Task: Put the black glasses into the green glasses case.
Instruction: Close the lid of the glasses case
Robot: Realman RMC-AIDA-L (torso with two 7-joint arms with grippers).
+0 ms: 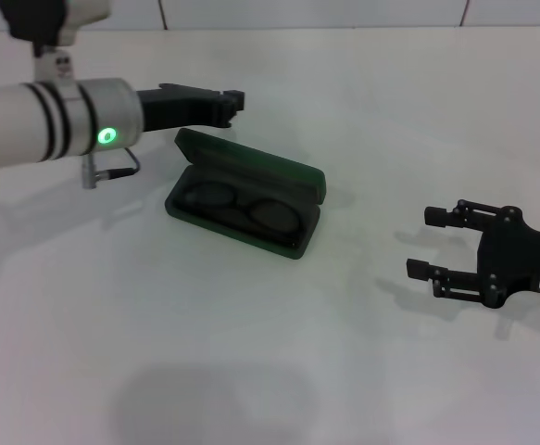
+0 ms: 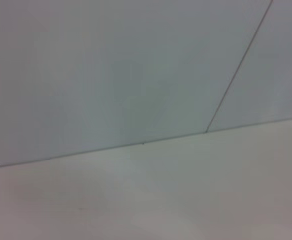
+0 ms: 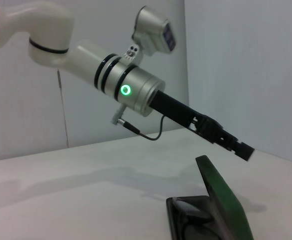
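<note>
With the black glasses (image 1: 242, 209) already lying in the open green glasses case (image 1: 251, 171) at frame centre | left gripper (image 1: 233, 100) closed, nearest its lid | right gripper (image 1: 433, 243) spread, lower right.

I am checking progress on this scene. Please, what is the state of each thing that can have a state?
green glasses case: open, lid raised, on the table.
black glasses: lying inside the case.
left gripper: above and behind the raised lid, holding nothing.
right gripper: open, empty, off to the case's right.
</note>
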